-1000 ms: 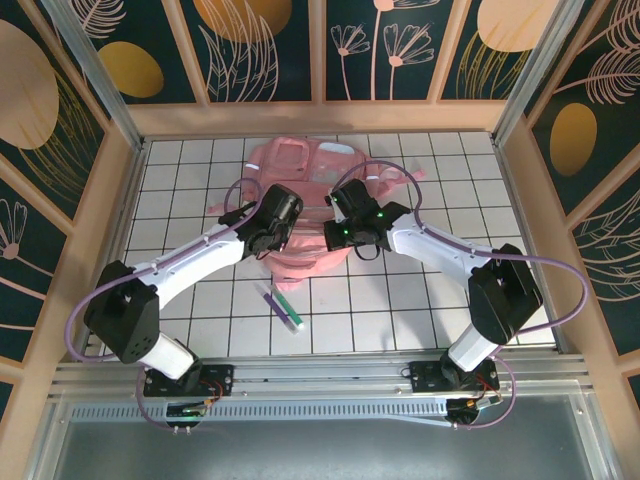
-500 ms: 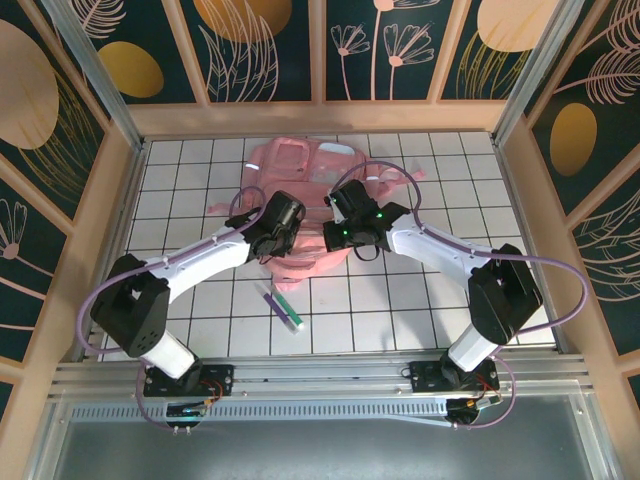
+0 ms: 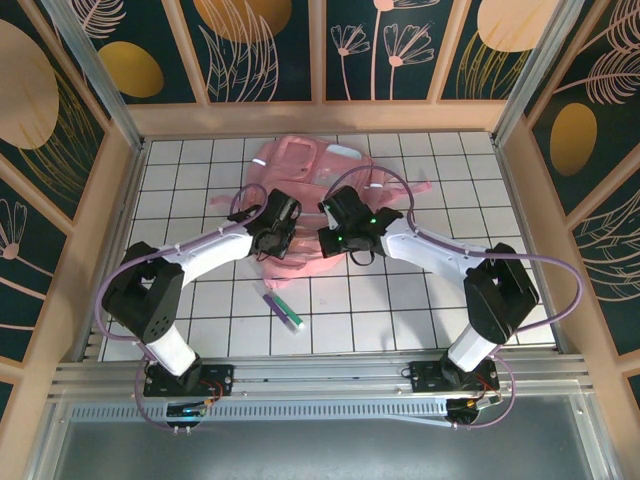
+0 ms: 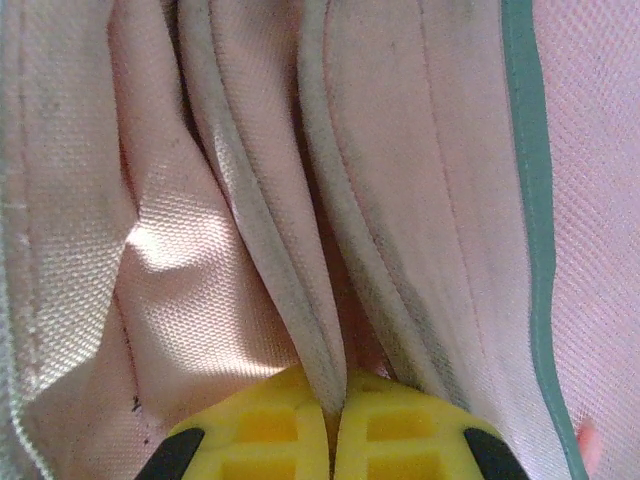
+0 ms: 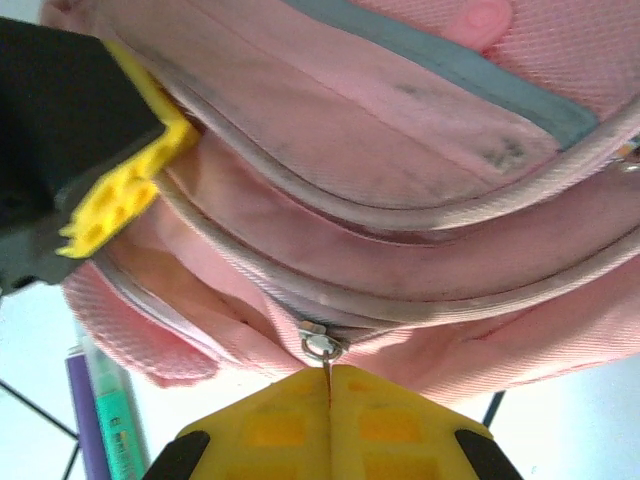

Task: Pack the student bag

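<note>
The pink student bag (image 3: 300,165) lies on the tiled table between my two arms. In the left wrist view its pink fabric (image 4: 410,150) shows a grey-green strip (image 4: 525,150) at the right. My left gripper (image 3: 270,243) is shut on a fold of the bag's fabric (image 4: 335,395) near its left side. It appears as a yellow-tipped finger (image 5: 120,200) in the right wrist view. My right gripper (image 3: 333,240) is shut on the metal zipper pull (image 5: 326,372) just below the silver slider (image 5: 320,343) of the bag (image 5: 400,120).
A purple marker and a green marker (image 3: 283,307) lie side by side on the tiles in front of the bag, and their ends show as markers (image 5: 95,420) at the lower left of the right wrist view. Wooden walls (image 3: 100,230) enclose the table.
The left arm has lowered, its elbow swinging right. The bag has stretched and turned a little clockwise. The left gripper has closed on the bag; the right stays closed on it.
</note>
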{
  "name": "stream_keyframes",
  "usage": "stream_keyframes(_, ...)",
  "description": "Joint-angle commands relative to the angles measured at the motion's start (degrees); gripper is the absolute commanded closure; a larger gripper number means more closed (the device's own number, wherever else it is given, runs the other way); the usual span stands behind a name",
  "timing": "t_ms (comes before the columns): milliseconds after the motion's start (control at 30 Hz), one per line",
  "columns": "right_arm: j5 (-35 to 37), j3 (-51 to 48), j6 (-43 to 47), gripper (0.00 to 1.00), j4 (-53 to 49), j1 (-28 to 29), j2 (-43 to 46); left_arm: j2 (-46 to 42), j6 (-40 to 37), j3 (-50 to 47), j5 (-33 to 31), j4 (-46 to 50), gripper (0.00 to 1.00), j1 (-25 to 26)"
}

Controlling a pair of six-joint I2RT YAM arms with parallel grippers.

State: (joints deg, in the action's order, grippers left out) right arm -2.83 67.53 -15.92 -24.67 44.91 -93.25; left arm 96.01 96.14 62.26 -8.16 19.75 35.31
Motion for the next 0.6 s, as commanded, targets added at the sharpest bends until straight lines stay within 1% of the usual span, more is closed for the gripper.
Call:
stream_keyframes(0,7.49,-0.83,2.79,1.00,-6.35,-0.39,-0.89,-1.87,-7.56,2.60,-7.61,6.96,1.00,-3.12)
stream_keyframes(133,14.53,-0.30,4.81,1.00,-8.60,-2.39,-3.47,-4.60,-12.92,1.11,-1.79,5.26,1.00,-7.47)
stream_keyframes(200,16.54,0.25,4.89,1.00,-8.90,-4.14,-4.57,-5.08,-16.13,1.51,-0.96,6.61,1.00,-8.78)
stream_keyframes(267,17.10,0.97,4.61,1.00,-8.00,-6.68,-5.45,-5.41,-19.82,1.74,-0.29,7.27,1.00,-9.93)
stream_keyframes(433,15.20,2.31,4.27,1.00,-3.90,-12.75,-7.52,-4.69,-27.06,2.33,6.00,7.07,1.00,-12.04)
stream_keyframes(567,16.35,5.18,5.58,1.00,-2.95,-16.41,-10.43,-3.90,-30.93,3.08,6.18,8.53,1.00,-13.45)
